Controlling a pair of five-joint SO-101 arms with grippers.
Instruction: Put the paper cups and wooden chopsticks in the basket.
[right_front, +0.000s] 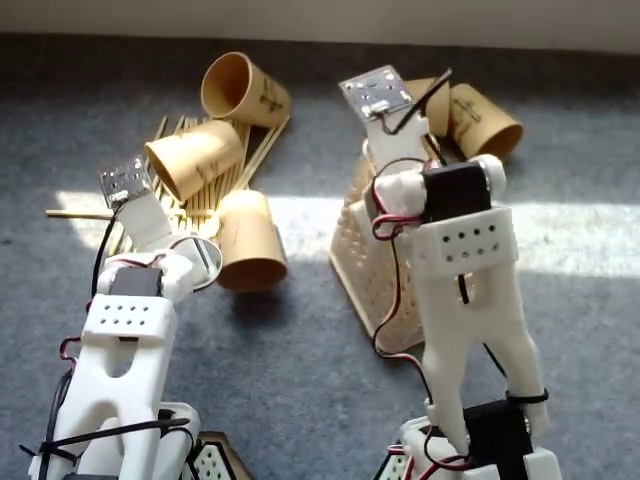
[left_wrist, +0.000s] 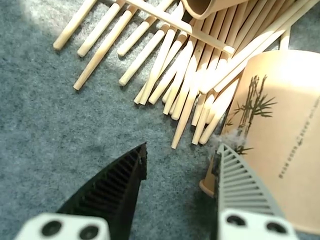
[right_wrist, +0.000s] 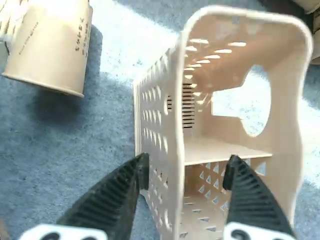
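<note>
"Well, how will the pale wooden chopsticks (left_wrist: 170, 75) feel?"

"Light, stiff and thin, I think. They lie flat in a pile on the grey fuzzy table (right_front: 300, 400), toward its far left corner. They could roll. Pinch a few across the middle."

"And the tan paper cups with the bamboo drawing (left_wrist: 280, 125)?"

"Light and soft. Squeeze hard and one may squash, so take it by the rim. Three lie on their sides by the sticks. Two more are near the far edge, behind the cream plastic basket with holes (right_wrist: 160, 115)."

"Where are the arms?"

"The left arm bends low over the stick ends. Its jaws are wide open and hold nothing, and one is just beside a cup. The right arm hangs over the basket, which seems tipped on its side mid-table. Its jaws are wide and empty too."
</note>
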